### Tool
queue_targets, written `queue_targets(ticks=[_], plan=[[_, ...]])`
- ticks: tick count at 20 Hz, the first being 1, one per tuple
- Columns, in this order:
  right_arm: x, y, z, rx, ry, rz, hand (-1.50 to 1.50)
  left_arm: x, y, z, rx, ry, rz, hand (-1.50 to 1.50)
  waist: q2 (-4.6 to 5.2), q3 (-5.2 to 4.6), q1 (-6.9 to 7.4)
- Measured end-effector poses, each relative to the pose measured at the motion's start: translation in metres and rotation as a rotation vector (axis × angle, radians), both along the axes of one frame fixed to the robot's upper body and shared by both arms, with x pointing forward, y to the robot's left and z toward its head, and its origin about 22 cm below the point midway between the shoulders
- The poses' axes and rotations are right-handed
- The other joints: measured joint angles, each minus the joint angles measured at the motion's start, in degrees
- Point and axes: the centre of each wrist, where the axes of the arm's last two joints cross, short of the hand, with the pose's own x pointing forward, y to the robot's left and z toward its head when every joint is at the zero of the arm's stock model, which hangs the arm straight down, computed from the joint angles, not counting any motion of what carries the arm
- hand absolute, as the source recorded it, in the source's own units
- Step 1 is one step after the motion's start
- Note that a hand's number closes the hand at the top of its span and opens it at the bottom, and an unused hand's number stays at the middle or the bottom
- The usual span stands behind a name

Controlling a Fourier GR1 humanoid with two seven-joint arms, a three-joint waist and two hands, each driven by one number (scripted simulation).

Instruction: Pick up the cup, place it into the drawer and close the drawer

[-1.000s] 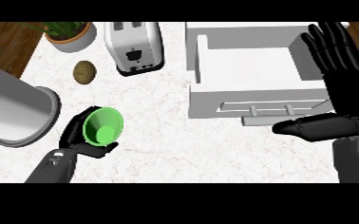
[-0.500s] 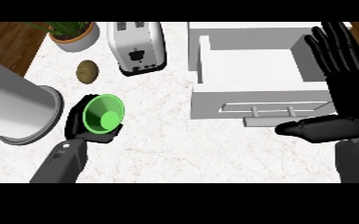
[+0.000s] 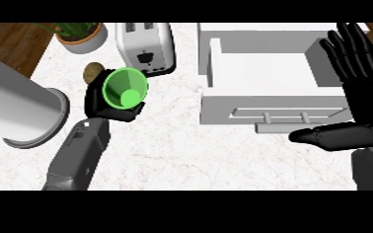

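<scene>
Left hand (image 3: 109, 103) curled round glossy green cup (image 3: 125, 87) — white boxy drawer (image 3: 270, 81) open

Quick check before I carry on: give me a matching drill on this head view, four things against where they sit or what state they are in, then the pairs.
Things:
1. cup
2. drawer
3. toaster
4. right hand

Places or states:
A. open, fingers up, at the view's right edge
B. pulled open, nothing visible inside
C. held in the curled left hand
D. standing between the potted plant and the drawer

Pairs: 1-C, 2-B, 3-D, 4-A
</scene>
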Motion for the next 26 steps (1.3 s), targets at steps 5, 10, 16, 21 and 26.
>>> queue_targets(ticks=[5,10,16,21,26], plan=[[0.002,-0.006,-0.004,-0.007,0.004,-0.018,-1.5,0.04,-0.046,0.062,0.024,-0.074,-0.09,1.5,-0.16,0.06,0.32],[0.002,0.0,-0.005,-0.008,0.001,-0.023,-1.5,0.059,-0.092,0.12,0.06,-0.091,-0.136,1.5,-0.16,0.05,0.11],[0.006,-0.003,-0.001,-0.008,-0.006,-0.032,-1.5,0.07,-0.141,0.193,0.112,-0.086,-0.152,1.5,-0.06,0.05,-0.28],[0.005,0.002,-0.002,-0.006,-0.014,-0.02,-1.5,0.077,-0.18,0.23,0.164,-0.027,-0.122,1.5,0.24,0.06,-1.41],[0.011,0.003,0.001,0.002,-0.026,0.002,-1.5,0.084,-0.204,0.238,0.234,0.079,-0.089,1.5,0.75,0.08,-2.97]])
